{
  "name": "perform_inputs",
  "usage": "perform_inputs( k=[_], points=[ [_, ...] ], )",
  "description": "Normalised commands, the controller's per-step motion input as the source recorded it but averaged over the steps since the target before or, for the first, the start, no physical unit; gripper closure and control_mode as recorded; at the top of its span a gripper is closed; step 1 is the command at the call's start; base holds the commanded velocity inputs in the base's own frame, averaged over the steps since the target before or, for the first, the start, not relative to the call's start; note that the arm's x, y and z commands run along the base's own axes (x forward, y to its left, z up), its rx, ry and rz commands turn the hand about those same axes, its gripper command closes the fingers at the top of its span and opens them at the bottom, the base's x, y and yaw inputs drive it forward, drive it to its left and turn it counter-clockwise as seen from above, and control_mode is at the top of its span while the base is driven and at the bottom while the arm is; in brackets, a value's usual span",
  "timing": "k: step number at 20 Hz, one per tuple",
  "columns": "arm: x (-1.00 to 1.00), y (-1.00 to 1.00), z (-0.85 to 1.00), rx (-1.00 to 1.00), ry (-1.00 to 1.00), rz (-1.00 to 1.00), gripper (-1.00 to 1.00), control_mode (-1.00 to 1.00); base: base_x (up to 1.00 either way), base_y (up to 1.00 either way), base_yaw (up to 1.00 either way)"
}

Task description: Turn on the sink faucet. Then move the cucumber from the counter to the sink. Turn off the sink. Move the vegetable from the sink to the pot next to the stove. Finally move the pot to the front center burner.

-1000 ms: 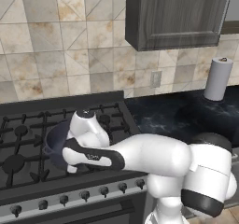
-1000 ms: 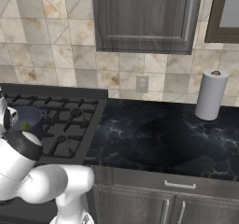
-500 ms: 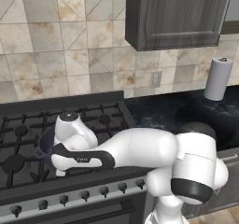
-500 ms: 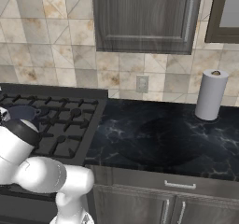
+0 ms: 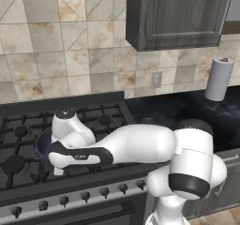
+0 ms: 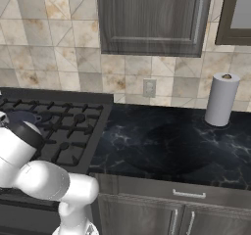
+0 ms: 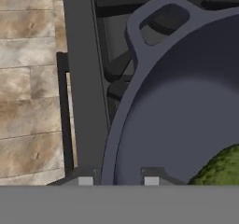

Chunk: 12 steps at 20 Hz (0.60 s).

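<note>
The dark grey pot [image 7: 186, 101] sits on the stove [image 5: 18, 165] grates, and its looped handle [image 7: 156, 17] points away from me. The green cucumber [image 7: 219, 169] lies inside the pot at the lower right of the hand view. My gripper [image 7: 117, 181] hangs over the pot's near rim, one fingertip [image 7: 85, 181] outside it and the other inside. Both stand slightly clear of the rim, so the gripper is open. In the left base view my hand covers most of the pot [image 5: 42, 142]. The right base view shows the pot [image 6: 19, 116] at the far left.
Black marble counter [image 6: 171, 146] runs right of the stove [image 6: 63, 131], with a paper towel roll [image 6: 221, 99] at its back. Stove knobs [image 5: 103, 191] line the front edge. A dark upper cabinet [image 5: 178, 13] hangs over the counter.
My arm shifted a little left over the stove, sliding the pot a short way from about the middle toward the left side. The fingers have spread a little off the rim.
</note>
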Motion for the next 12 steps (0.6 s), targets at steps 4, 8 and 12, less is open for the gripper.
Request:
perform_inputs(
  k=[4, 8, 12],
  points=[
    [-0.01, -0.12, 0.01, 0.07, -0.05, 0.0, -1.0, -1.0, 0.0, 0.0, 0.0],
    [-0.16, -0.01, 0.28, 0.01, -0.04, 0.0, -1.0, -1.0, 0.0, 0.0, 0.0],
    [-0.33, 0.0, 0.31, 0.0, -0.02, 0.0, -1.0, -1.0, 0.0, 0.0, 0.0]
  ],
)
